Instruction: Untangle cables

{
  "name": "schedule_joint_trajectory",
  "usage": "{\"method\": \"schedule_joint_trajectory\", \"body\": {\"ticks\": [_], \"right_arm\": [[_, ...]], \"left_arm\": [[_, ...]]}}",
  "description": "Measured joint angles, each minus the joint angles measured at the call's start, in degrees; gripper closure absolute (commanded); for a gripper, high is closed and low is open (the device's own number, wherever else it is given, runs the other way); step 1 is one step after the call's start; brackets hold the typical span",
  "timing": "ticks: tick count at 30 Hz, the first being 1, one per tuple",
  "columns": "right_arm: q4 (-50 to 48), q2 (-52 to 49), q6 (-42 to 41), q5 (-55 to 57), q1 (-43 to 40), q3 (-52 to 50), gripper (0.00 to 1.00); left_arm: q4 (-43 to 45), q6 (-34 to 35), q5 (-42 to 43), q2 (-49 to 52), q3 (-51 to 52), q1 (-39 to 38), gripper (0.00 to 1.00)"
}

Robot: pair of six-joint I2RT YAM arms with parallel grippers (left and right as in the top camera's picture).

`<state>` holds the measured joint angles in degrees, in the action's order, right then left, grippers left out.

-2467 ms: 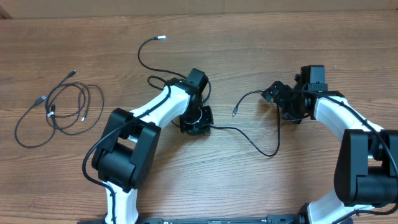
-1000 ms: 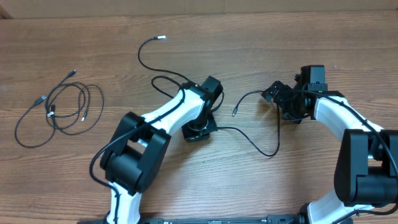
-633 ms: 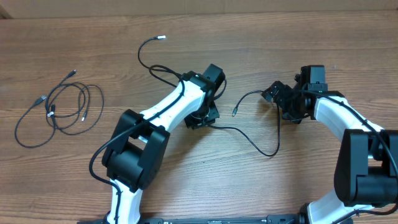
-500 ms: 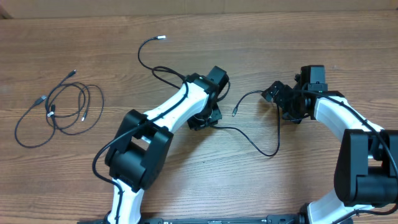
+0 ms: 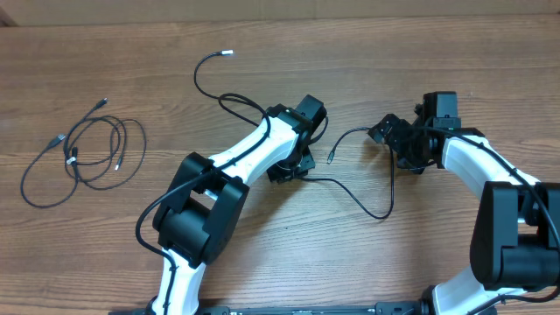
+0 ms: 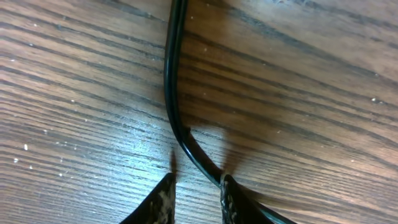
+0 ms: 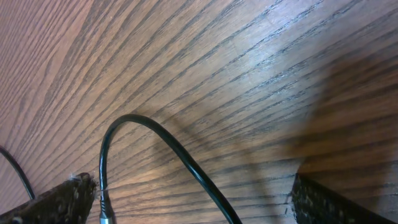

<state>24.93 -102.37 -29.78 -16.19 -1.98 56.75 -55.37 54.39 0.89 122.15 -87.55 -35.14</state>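
Observation:
A thin black cable [image 5: 350, 197] runs from a silver plug [image 5: 226, 53] past my left gripper [image 5: 290, 164], dips at the table's middle and rises to my right gripper [image 5: 402, 147]. A second plug end [image 5: 330, 160] lies between the arms. In the left wrist view the cable [image 6: 171, 81] comes down and passes against the right fingertip of my left gripper [image 6: 196, 183], whose jaws stand slightly apart with bare wood between them. In the right wrist view my right gripper [image 7: 196, 202] is wide open, with a cable loop [image 7: 180, 152] and a plug [image 7: 103, 214] between its jaws.
A loose bundle of several thin black cables [image 5: 87, 153] lies at the far left of the wooden table [image 5: 350, 44]. The thicker arm wire runs along the left arm [image 5: 236, 153]. The right arm [image 5: 490, 175] fills the right edge.
My left arm has swung to the right and slightly back, its gripper now a little farther right along the cable. The right arm and the cables at left have not moved.

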Motion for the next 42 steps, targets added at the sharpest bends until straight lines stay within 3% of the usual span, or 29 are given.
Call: {"method": "schedule_joint_trajectory", "body": {"ticks": [12, 16, 19, 25, 33, 40, 42], "right_arm": [[-0.02, 0.0, 0.02, 0.0, -0.02, 0.0, 0.0], [0.0, 0.0, 0.0, 0.02, -0.02, 0.0, 0.0], [0.0, 0.0, 0.02, 0.0, -0.02, 0.0, 0.0], [0.0, 0.0, 0.0, 0.0, -0.02, 0.0, 0.0], [-0.02, 0.0, 0.0, 0.0, -0.02, 0.0, 0.0], [0.0, 0.0, 0.02, 0.02, 0.0, 0.0, 0.0], [0.0, 0.0, 0.02, 0.0, -0.02, 0.0, 0.0]], "left_arm": [[0.94, -0.33, -1.36, 0.68, -0.35, 5.75, 0.67], [2.21, -0.33, -2.51, 0.68, -0.35, 5.99, 0.77], [2.34, -0.26, -3.08, 0.68, -0.35, 5.99, 0.96], [0.17, -1.53, -4.17, 0.68, -0.37, 5.99, 0.94], [-11.26, -14.14, -4.9, 1.49, -0.26, 6.75, 0.94], [-20.28, -18.18, -7.67, 3.1, 0.52, 8.85, 0.85], [-21.66, -18.6, -8.59, 3.39, 0.68, 9.01, 0.93]]}}
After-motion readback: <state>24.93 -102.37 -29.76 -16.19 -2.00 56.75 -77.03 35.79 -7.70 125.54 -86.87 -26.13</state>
